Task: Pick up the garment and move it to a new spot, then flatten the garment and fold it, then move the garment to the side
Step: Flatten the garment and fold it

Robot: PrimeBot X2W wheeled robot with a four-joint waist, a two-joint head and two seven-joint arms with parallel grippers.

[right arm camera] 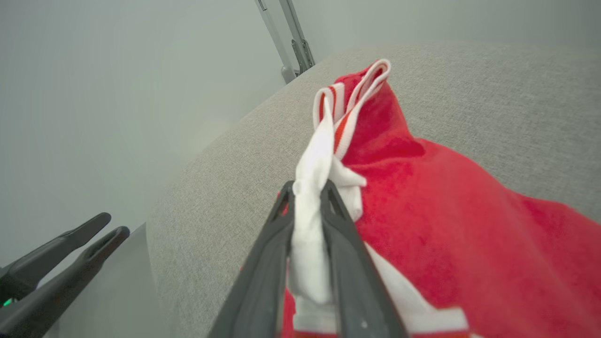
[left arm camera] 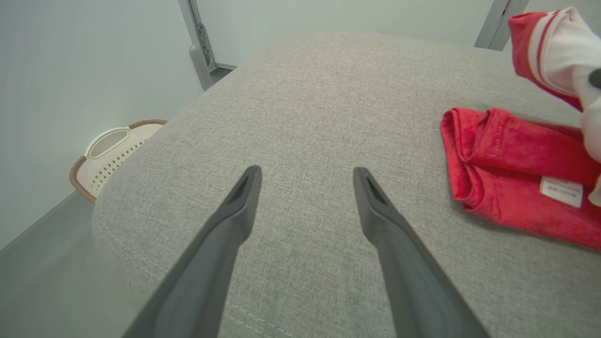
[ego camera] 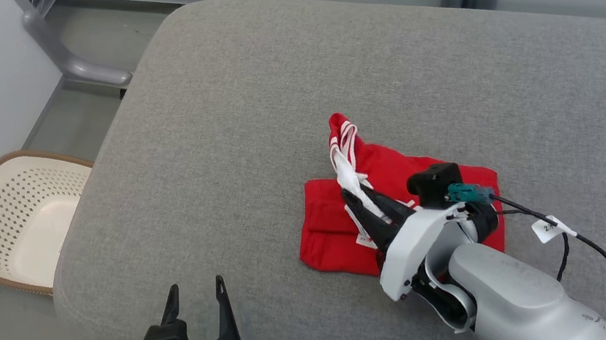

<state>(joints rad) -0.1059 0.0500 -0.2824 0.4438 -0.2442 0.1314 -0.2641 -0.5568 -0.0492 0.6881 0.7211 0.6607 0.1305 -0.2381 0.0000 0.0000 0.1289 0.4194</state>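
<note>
The garment is red with white-striped trim and a white band, and it lies bunched right of centre on the grey cushion. My right gripper is shut on its white band, which is pulled up into a peak above the pile. In the right wrist view the white strip sits pinched between the two dark fingers, with the red garment draping to the right. My left gripper stands open over the cushion's near-left edge, holding nothing. From the left wrist, the open gripper points across bare cushion and the garment lies to its right.
A cream perforated laundry basket stands on the floor left of the cushion, also in the left wrist view. Grey metal legs and pale walls are behind. The left gripper shows at the right wrist view's lower left.
</note>
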